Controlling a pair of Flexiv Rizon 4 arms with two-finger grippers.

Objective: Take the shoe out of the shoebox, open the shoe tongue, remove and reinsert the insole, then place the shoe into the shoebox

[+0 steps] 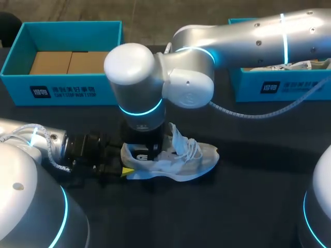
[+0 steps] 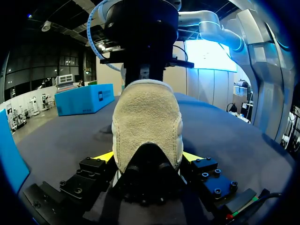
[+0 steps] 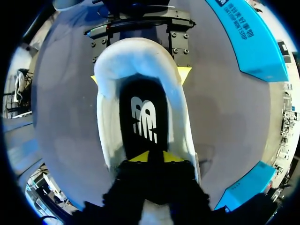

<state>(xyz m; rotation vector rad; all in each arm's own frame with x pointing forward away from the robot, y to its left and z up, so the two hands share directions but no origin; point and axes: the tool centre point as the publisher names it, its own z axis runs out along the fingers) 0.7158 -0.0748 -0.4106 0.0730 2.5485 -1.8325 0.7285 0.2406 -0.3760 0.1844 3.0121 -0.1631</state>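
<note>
A white and grey sneaker [image 1: 181,161] lies on the dark table [image 1: 248,196], toe pointing right. My left gripper [image 1: 125,164] comes in from the left with its yellow-tipped fingers [image 2: 104,157] pressed on both sides of the heel [image 2: 146,122], so it is shut on the shoe. My right arm reaches down over the heel opening; its gripper [image 3: 156,157] sits inside the shoe [image 3: 105,117], just over the black insole [image 3: 143,117] that lies flat in it. Its two yellow tips stand slightly apart with nothing between them.
A blue shoebox [image 1: 62,93] with a brown cardboard insert stands at the back left. A second blue box [image 1: 279,85] at the back right holds something white with laces. My right arm's elbow hangs over the table's middle.
</note>
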